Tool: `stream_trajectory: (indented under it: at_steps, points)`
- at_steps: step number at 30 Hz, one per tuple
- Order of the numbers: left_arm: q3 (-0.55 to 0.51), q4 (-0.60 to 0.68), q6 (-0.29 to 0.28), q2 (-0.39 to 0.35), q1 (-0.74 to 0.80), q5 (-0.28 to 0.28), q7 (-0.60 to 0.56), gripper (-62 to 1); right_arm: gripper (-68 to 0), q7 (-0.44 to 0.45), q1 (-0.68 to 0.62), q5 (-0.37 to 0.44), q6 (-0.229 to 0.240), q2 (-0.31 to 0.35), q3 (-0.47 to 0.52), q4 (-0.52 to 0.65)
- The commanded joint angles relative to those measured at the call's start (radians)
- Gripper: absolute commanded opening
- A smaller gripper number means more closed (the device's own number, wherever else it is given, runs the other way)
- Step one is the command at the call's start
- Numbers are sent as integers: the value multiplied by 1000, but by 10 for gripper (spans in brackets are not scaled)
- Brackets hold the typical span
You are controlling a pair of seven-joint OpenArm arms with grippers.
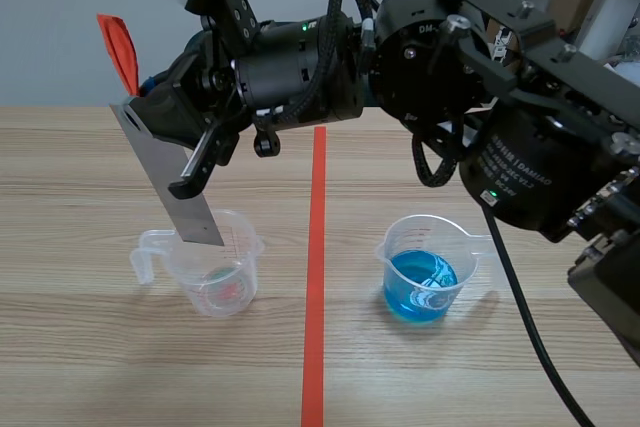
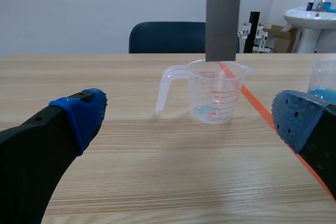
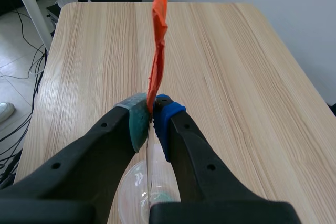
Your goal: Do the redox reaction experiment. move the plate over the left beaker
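Wood table (image 2: 131,182), dark blue chair (image 2: 167,36) behind it, white wall (image 2: 79,3) beyond. White sink (image 2: 315,17) off the table's far corner, tiled floor (image 3: 16,72) beside.

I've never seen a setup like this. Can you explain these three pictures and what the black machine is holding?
It is a robot with two black arms, each ending in a two-finger gripper. One picture looks across the table from between the arms; the other two come from cameras on each wrist. On it stand a clear left beaker and a right beaker of blue liquid, with an orange-red tape line between. The right gripper is shut on a grey plate, held over the left beaker. The left gripper is open.
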Motion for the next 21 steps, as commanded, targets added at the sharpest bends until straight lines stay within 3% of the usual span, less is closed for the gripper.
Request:
stream_trajectory:
  at_steps: [1, 7, 13, 21]
  points:
    - [2, 6, 13, -5, -8, 5, -46, 14, -670, 29, 39, 17, 0, -4, 8, 15]
    - [5, -67, 16, -6, -60, 5, -67, 14, -670, 42, 39, 17, 0, -4, 8, 15]
    - [5, -103, 42, -6, -93, 59, -67, 14, -670, 45, 39, 45, 0, -3, 9, 28]
    - [5, -124, 43, -6, -113, 61, -67, 14, -670, 18, 39, 57, 0, -3, 11, 66]
